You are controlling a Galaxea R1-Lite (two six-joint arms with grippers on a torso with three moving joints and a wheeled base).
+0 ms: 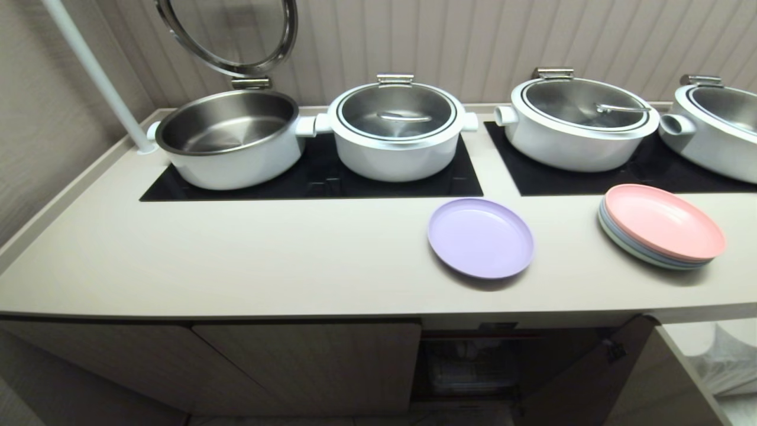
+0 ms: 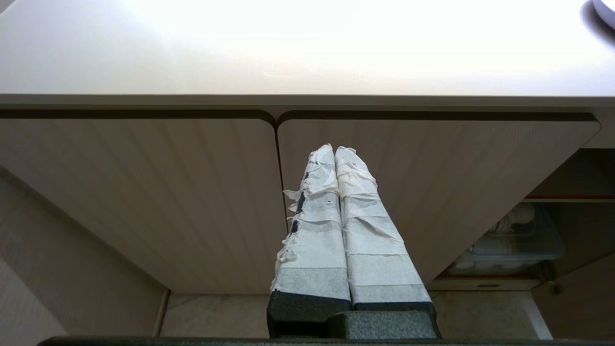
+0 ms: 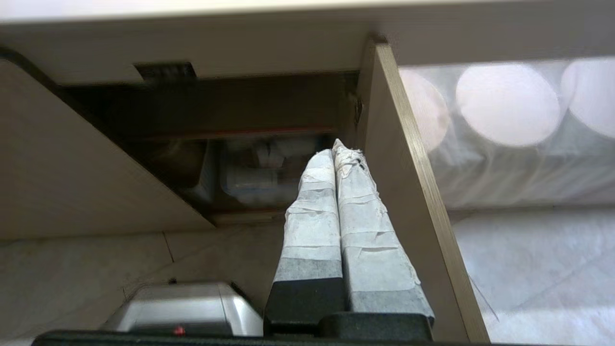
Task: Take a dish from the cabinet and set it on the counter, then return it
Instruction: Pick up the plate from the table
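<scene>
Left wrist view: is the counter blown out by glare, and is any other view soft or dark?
Left wrist view: the counter is washed to near white by glare. Right wrist view: the cabinet interior is dim and soft, and the bright shapes at the far side are blurred. Head view: evenly lit, with the dish sharp above a thin shadow.

We've got the lavender plate (image 1: pixel 480 238) lying flat and right side up on the beige bench (image 1: pixel 236 260), just right of centre in the head frame, in front of the black glass panels. Below it, at the lower right of the frame, the cabinet (image 1: pixel 307 361) stands with its ribbed door (image 1: pixel 591 378) swung open.
</scene>
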